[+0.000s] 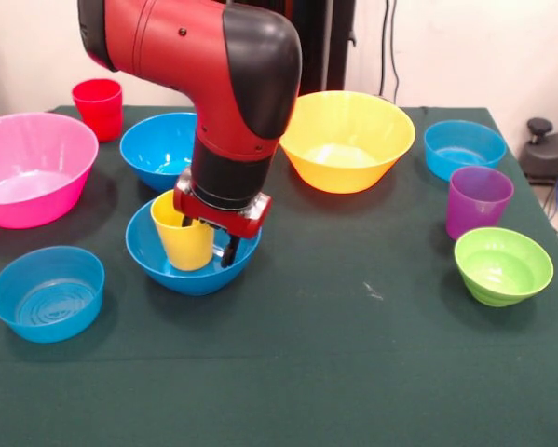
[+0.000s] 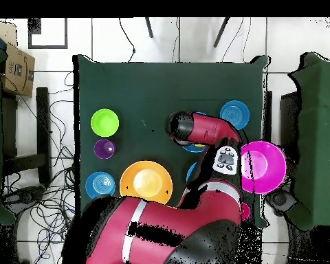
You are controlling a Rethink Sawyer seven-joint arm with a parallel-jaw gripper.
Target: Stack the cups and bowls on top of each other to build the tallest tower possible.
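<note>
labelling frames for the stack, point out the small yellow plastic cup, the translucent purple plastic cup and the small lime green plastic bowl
small yellow plastic cup [image 1: 187,244]: front view, outer side wall.
translucent purple plastic cup [image 1: 477,207]: front view, front wall.
small lime green plastic bowl [image 1: 502,270]: front view, inside bottom.

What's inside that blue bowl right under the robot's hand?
A yellow cup stands inside the blue bowl, with the gripper right at it. The fingers and cup hide much of the bowl's floor.
</note>
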